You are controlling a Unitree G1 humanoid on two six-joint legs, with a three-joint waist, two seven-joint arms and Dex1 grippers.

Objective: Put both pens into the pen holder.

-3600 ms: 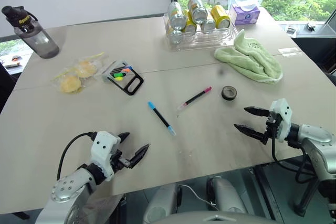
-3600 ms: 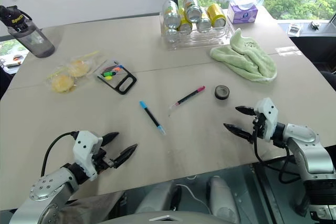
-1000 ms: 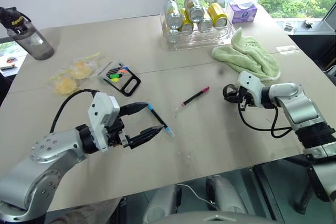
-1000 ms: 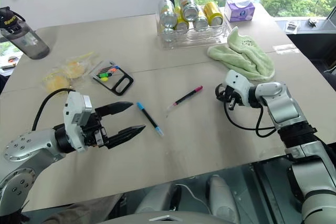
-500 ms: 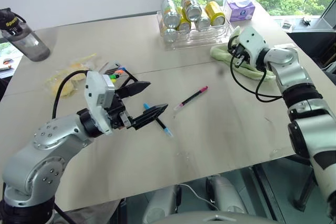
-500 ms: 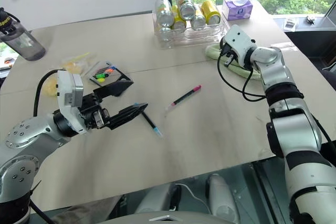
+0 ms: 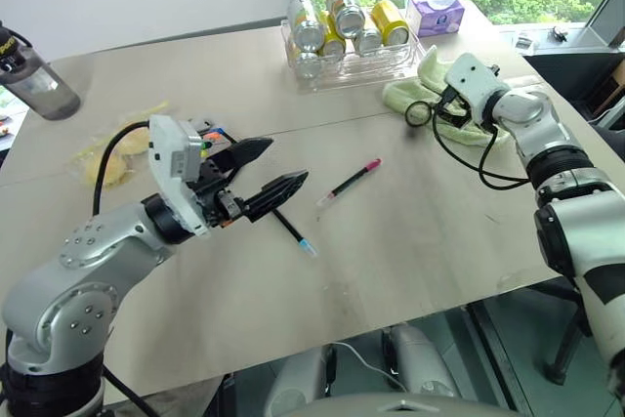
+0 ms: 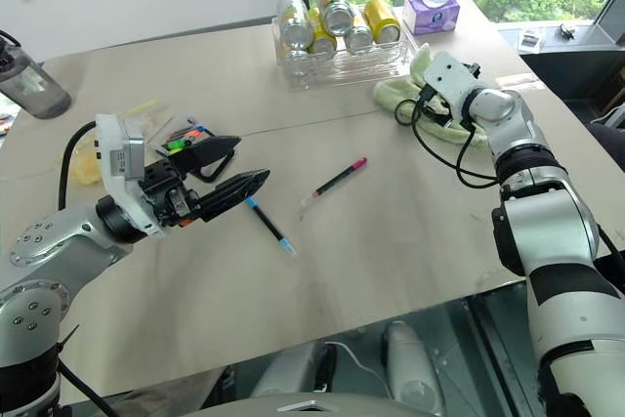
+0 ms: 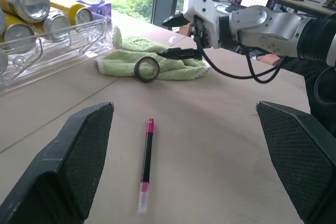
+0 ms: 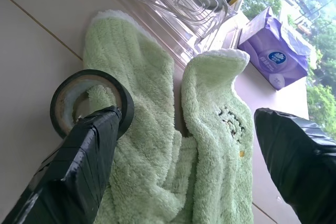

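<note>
- Since a second ago, the right gripper [image 9: 178,38] has stayed out over the green towel [image 7: 459,114], and its fingers, then clenched, now stand spread; a roll of black tape [image 9: 146,68] stands on edge against the towel just beside one finger, not gripped.
- Left gripper [image 7: 262,175] has risen and hovers above the tabletop [image 7: 410,231], fingers released and wide, holding nothing.
- Magenta-capped pen [image 7: 350,182] lies flat mid-tabletop, its long axis diagonal, pink cap toward the far right and clear end toward the robot.
- Blue-capped pen [image 8: 270,227] lies flat near it, apart from it, on the opposite diagonal; its near light-blue tip points toward the robot's right, and its far end runs under the left gripper's fingers.
- Pen holder [image 8: 186,140] lies on the tabletop beyond the left gripper, largely hidden by that gripper; bright marker ends show in it.
- Clear tray of drink cans [image 7: 342,41] sits at the far side, with a purple tissue pack [image 7: 435,17] beyond the towel.
- Dark water bottle [image 7: 29,70] stands at the far left; a bag of yellow snacks [image 7: 107,158] lies nearer, left of the holder.
</note>
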